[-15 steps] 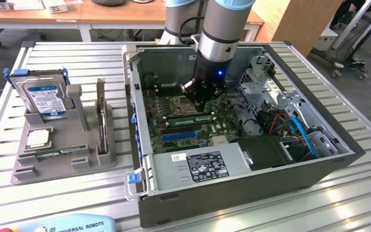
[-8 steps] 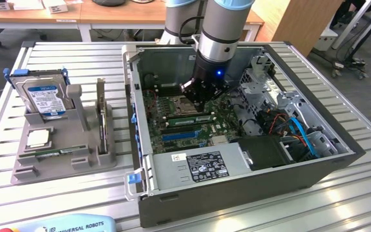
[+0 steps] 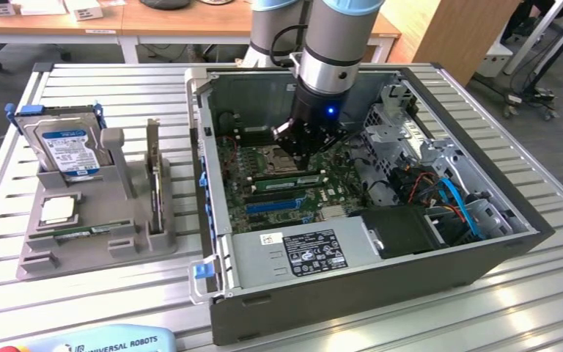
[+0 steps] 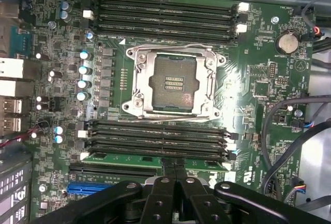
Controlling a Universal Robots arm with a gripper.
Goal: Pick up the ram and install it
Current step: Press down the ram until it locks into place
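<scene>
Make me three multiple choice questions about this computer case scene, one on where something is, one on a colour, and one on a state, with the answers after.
1. Where does the hard drive stand?
A. In the grey holder beside the case
B. Inside the computer case
C. On the wooden desk behind

2. What colour is the long slot near the power supply?
A. Red
B. Blue
C. Yellow

3. How is the gripper set?
A. Wide open above the holder
B. Shut, over the ram on the motherboard
C. Shut on the hard drive

Answers:
1 A: the drive stands upright in the holder at the exterior view's left.
2 B: the slot is plainly blue.
3 B: its fingers meet above the green stick.
</scene>
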